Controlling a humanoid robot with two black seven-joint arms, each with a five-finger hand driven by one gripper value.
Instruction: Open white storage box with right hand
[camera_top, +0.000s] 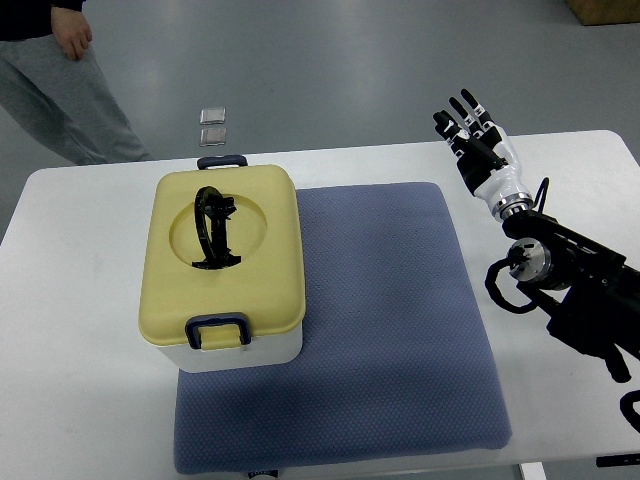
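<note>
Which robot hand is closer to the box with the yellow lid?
The right hand, the only one in view. It is open over the table's far right side, well apart from the box across the blue mat. The left hand isn't showing.

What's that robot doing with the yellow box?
Nothing has touched the box yet. It sits shut on a blue mat on the white table, with its yellow lid on and the black handle standing upright on top. The right robot hand is held up over the far right of the table, fingers spread, well away from the box. A person stands beyond the table.
</note>
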